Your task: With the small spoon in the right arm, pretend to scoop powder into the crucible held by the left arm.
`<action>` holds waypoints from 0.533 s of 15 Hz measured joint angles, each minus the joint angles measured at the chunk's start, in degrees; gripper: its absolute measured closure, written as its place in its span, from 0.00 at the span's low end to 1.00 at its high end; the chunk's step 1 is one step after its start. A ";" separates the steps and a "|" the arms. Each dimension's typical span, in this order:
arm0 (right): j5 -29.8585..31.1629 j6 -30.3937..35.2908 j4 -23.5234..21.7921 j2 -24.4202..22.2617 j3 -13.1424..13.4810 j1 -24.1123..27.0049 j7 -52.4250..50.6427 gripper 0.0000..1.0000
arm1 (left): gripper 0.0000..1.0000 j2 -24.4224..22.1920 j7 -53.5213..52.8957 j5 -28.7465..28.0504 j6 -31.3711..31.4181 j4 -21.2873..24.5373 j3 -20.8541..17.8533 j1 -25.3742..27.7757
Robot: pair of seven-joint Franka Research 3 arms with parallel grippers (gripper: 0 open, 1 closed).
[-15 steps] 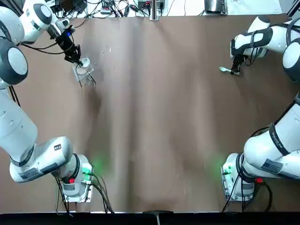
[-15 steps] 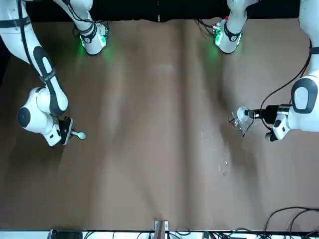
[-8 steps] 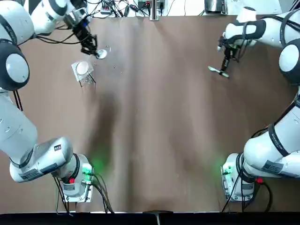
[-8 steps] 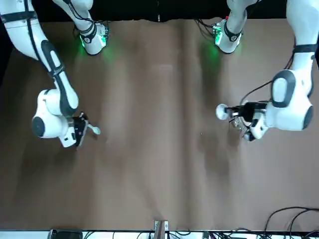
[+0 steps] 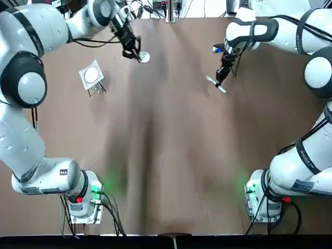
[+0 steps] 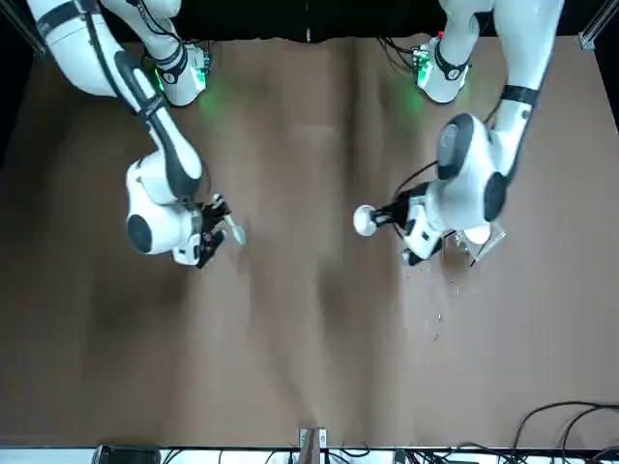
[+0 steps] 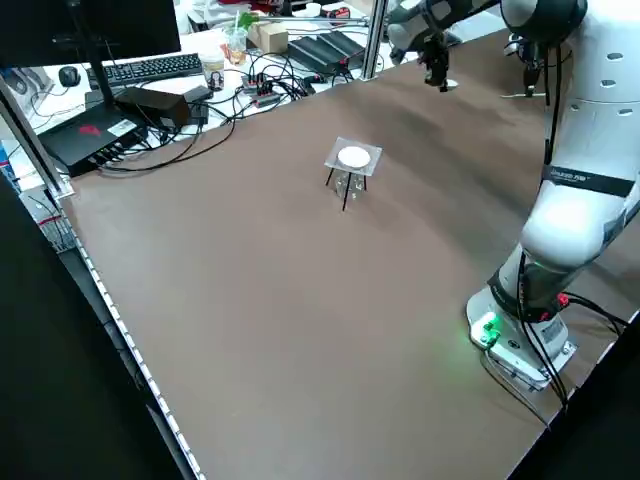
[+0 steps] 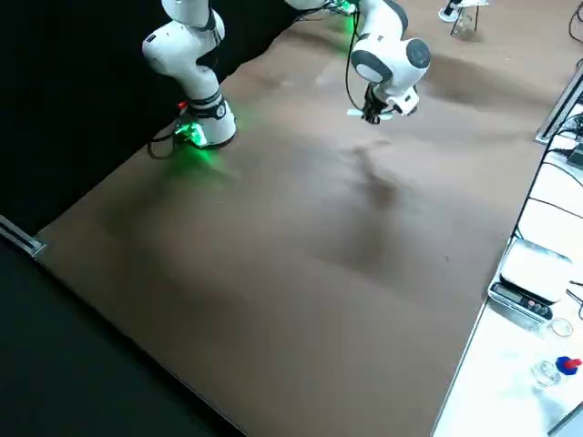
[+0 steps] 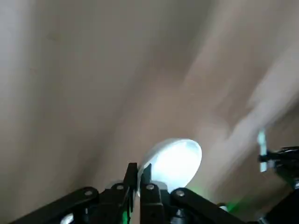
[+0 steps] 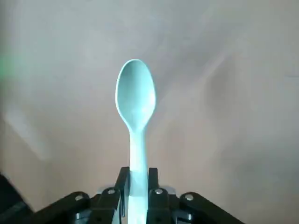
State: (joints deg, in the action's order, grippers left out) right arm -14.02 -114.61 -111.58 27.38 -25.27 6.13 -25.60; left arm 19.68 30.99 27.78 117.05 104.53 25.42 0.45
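The right end effector point(image 10: 136, 179) pinched the handle of the small spoon point(image 5: 216, 84), held above the tabletop point(image 5: 166, 155) with its bowl pointing roughly toward the robot's left. Well apart on that side, the left end effector point(image 9: 138, 179) clamped the rim of the crucible point(image 5: 143, 56), also aloft. The crucible's tilt and interior were hard to make out.
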 joint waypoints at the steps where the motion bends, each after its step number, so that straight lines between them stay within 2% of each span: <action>1: -2.69 -0.02 -0.02 0.03 -0.07 -1.78 2.90 0.81 | 0.93 0.32 1.44 0.48 1.80 -0.14 -0.02 -1.91; 4: -9.49 -0.67 0.39 0.16 -0.17 -7.16 10.72 0.81 | 0.93 1.44 4.62 0.57 3.77 -0.89 -0.04 -4.82; 6: -11.19 -1.08 2.07 1.21 -0.18 -10.64 17.02 0.81 | 0.93 2.05 5.33 0.57 4.00 -1.38 -0.07 -5.39; 7: -11.53 -1.42 3.65 2.30 -0.17 -12.20 20.43 0.81 | 0.93 2.33 5.94 0.57 4.50 -1.76 -0.08 -5.71; 8: -11.61 -1.59 7.52 5.16 -0.14 -14.85 26.48 0.81 | 0.93 3.09 7.18 0.57 4.93 -2.75 -0.12 -6.36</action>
State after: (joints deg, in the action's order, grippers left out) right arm -25.63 -116.20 -104.06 32.54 -25.41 -8.72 0.88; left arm 22.77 38.17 28.35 121.98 101.78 25.30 -5.91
